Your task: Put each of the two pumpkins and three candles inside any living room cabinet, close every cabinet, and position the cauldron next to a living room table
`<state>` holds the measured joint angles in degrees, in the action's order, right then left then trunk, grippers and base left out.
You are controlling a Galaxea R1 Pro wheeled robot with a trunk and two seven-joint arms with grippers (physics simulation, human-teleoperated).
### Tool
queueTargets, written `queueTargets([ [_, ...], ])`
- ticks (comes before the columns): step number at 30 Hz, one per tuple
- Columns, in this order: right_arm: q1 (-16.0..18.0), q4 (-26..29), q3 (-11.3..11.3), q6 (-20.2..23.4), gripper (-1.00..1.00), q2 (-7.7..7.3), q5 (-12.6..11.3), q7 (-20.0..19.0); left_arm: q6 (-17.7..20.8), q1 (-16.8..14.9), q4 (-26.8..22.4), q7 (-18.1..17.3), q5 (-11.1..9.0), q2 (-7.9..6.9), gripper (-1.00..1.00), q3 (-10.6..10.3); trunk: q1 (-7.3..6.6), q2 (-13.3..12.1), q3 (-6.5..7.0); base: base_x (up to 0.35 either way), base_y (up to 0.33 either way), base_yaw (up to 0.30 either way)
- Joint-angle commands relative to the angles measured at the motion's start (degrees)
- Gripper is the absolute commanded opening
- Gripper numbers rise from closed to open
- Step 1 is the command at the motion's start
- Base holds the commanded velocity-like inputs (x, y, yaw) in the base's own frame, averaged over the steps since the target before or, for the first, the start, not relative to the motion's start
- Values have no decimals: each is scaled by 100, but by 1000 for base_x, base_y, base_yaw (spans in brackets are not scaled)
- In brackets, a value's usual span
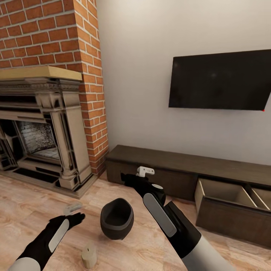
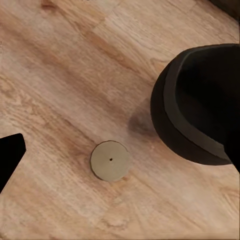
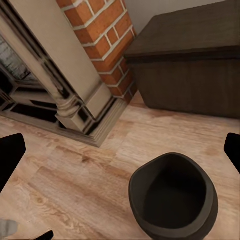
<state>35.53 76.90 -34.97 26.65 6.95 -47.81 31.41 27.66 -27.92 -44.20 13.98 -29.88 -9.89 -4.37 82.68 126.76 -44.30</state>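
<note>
- Black cauldron [image 1: 117, 218] stood on floor [image 1: 30, 210], candle [image 1: 89, 256] just beside.
- Cabinet [image 1: 180, 169] drawer [image 1: 226, 205] was open.
- L pincer [image 1: 77, 218] & R pincer [image 1: 130, 180]: spread open.

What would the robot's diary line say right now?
cauldron: on floor | candle: upright, beside it | cabinet: drawer open | both fingers empty

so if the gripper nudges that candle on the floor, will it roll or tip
Probably neither at first: the candle stands upright on its flat base on the wood floor, so it should slide. It looks short and stubby, so tipping seems unlikely. Once tipped, its round side would likely roll.
</note>
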Motion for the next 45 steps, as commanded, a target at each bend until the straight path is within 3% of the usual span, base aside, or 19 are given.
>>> queueTargets([
  [1,6,4,-5,8,100,0,-43,50,14,-3,-10,89,75,27,100,-31,22,45,-25,0,0,0],
  [2,6,0,-4,8,100,0,-43,50,15,-3,-10,124,190,59,100,-30,44,85,-43,0,0,0],
  [5,6,-11,-2,7,100,0,-43,50,35,-3,-10,394,817,311,100,-35,110,205,-97,0,0,0],
  [10,6,-12,-1,7,100,0,-44,51,81,-3,-8,453,1122,461,100,-37,219,406,-187,0,0,0],
  [31,-11,278,14,17,100,0,-43,43,94,-3,-3,430,1168,488,100,-73,681,1248,-564,0,0,0],
  [40,-11,273,25,12,100,0,-44,43,98,-3,-1,429,1148,516,100,-458,878,1609,-725,0,0,0],
  [45,-26,263,213,15,100,0,-44,41,106,-3,115,425,1153,633,100,-573,910,1653,-832,0,0,0],
])
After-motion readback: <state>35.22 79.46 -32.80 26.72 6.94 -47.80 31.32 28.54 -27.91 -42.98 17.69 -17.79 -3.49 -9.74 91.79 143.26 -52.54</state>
